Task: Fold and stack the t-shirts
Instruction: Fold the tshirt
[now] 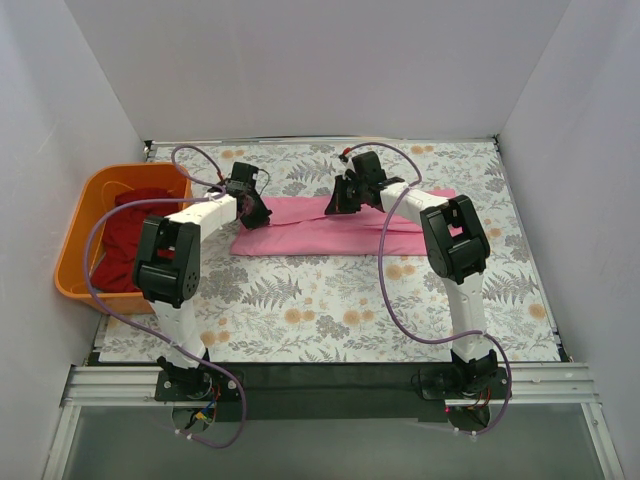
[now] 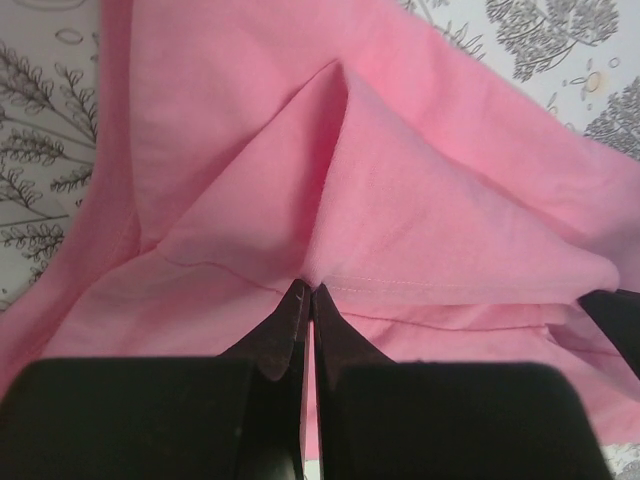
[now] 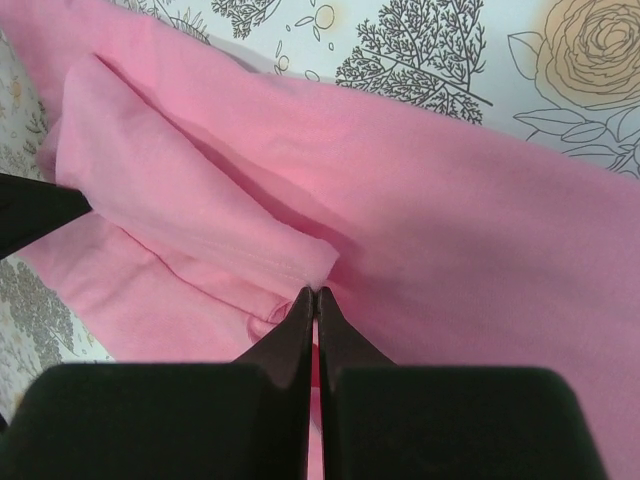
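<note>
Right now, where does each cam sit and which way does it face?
Top external: above and behind, looking down at table; left arm, right arm show whole.
Left wrist: on wrist, looks along left gripper, shut on pink shirt.
Right wrist: on wrist, looks along right gripper, shut on pink shirt.
Shared: all three see the pink shirt.

Arms: both reached forward, wrists tipped down
Left gripper (image 2: 307, 292): jaws were closed on pink t-shirt (image 1: 300, 230)
Right gripper (image 3: 315, 293): jaws were closed on it too
</note>
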Controlling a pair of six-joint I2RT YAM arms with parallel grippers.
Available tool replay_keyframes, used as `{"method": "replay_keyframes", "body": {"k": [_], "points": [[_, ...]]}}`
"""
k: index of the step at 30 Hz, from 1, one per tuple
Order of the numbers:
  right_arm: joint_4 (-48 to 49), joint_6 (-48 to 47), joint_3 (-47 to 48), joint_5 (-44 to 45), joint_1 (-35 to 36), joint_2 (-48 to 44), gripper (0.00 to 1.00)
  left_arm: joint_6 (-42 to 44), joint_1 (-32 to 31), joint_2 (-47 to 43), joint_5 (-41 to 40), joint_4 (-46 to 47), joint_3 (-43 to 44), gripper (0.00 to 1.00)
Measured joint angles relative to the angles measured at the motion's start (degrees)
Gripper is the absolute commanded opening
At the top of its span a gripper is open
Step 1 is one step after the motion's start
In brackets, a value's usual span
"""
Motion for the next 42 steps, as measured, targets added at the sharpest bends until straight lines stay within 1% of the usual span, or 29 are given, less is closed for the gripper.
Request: {"method": "replay_keyframes", "body": {"k": [8, 9, 10, 12, 13, 15, 16, 18, 20, 22, 26, 29, 32, 34, 37, 39, 42], "points": [[-0.5, -1.1, 0.0, 0.1, 0.0, 0.0, 0.02, -1.0, 0.0, -0.3, -0.8, 0.3, -1.2, 0.0], [-0.7, -1.2, 0.0, 0.1, 0.0, 0.0, 0.04, -1.0, 0.0, -0.3, -0.9, 0.3, -1.2, 0.02], [-0.8, -1.3, 0.0, 0.1, 0.0, 0.0, 0.11, -1.0, 0.0, -0.3, -0.9, 0.4, -1.2, 0.03], [-1.3, -1.8, 0.0, 0.3, 0.0, -0.1, 0.19, -0.8, 0.0, 0.0, -1.0, 0.9, -1.2, 0.07], [-1.6, -2.3, 0.0, 0.5, 0.0, -0.2, 0.26, -0.6, 0.0, 0.1, -1.1, 1.0, -1.2, 0.14], [-2.4, -3.0, 0.0, 1.1, -0.1, -0.5, 0.3, -0.1, 0.0, 0.1, -1.5, 0.9, -1.2, 0.25], [-2.9, -3.6, 0.0, 1.5, -0.2, -0.8, 0.34, 0.2, 0.0, 0.1, -1.7, 0.9, -1.2, 0.35], [-4.3, -4.8, 0.0, 2.5, -0.4, -1.9, 0.37, 0.7, 0.0, -0.2, -2.3, 0.9, -1.2, 0.45], [-5.6, -6.4, -0.2, 4.1, -0.8, -3.9, 0.39, 1.3, 0.0, -1.1, -2.9, 0.7, -1.2, 0.6], [-6.9, -8.4, -1.3, 6.1, -1.4, -7.5, 0.39, 1.7, -0.1, -3.6, -3.3, 0.8, -2.1, 0.62], [-8.5, -12.0, -6.0, 10.6, -2.7, -17.1, 0.4, 2.9, -1.2, -11.9, -3.7, 0.7, -4.2, 0.63], [-9.2, -13.1, -11.9, 13.7, -4.5, -24.9, 0.4, 4.4, -3.7, -17.7, -3.4, 2.1, -5.9, 0.63], [-9.7, -12.7, -19.1, 15.5, -8.1, -30.4, 0.4, 6.2, -6.3, -21.2, -2.2, 3.1, -8.8, 0.63], [-10.3, -12.4, -23.4, 17.2, -11.1, -31.9, 0.4, 7.6, -7.4, -22.0, -1.2, 3.3, -11.0, 0.63], [-12.0, -11.9, -27.9, 19.5, -15.0, -31.8, 0.39, 9.9, -7.6, -22.5, -1.1, 3.1, -15.1, 0.63], [-13.1, -11.7, -29.7, 20.7, -16.0, -31.8, 0.38, 11.3, -7.5, -24.1, -2.1, 2.7, -18.4, 0.63], [-14.0, -11.6, -30.2, 21.6, -15.9, -31.8, 0.36, 12.6, -7.4, -29.4, -4.5, 2.4, -23.8, 0.63]]}}
